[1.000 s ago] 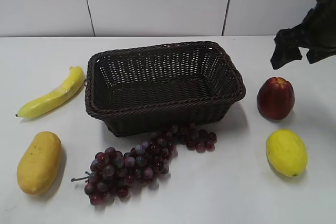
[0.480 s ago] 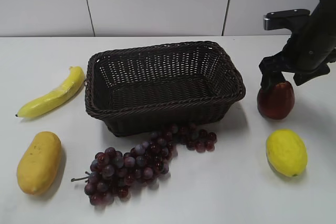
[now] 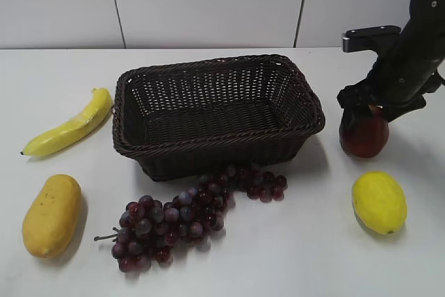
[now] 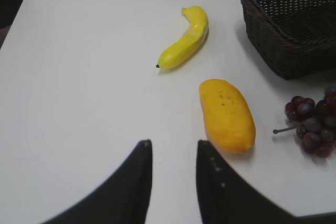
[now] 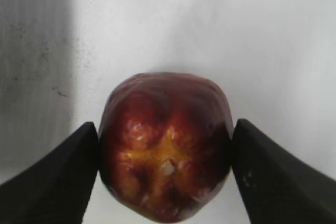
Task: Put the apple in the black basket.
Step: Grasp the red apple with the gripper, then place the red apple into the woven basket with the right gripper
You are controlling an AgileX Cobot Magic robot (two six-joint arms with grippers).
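The dark red apple (image 3: 363, 135) stands on the white table right of the black basket (image 3: 217, 110), a large dark woven wicker basket that is empty. My right gripper (image 3: 369, 101) is down over the apple from above. In the right wrist view the apple (image 5: 166, 145) sits between the spread fingers of my right gripper (image 5: 165, 153), which lie close against its two sides. The apple rests on the table. My left gripper (image 4: 173, 148) is open and empty over bare table, near a yellow mango (image 4: 226, 114).
A lemon (image 3: 379, 202) lies in front of the apple. A purple grape bunch (image 3: 195, 215) lies in front of the basket. A banana (image 3: 70, 129) and the mango (image 3: 51, 214) lie left of the basket. A white wall stands behind the table.
My right arm has come down from the upper right onto the apple, and its fingers now straddle the fruit. The apple, basket and other fruit have stayed where they were.
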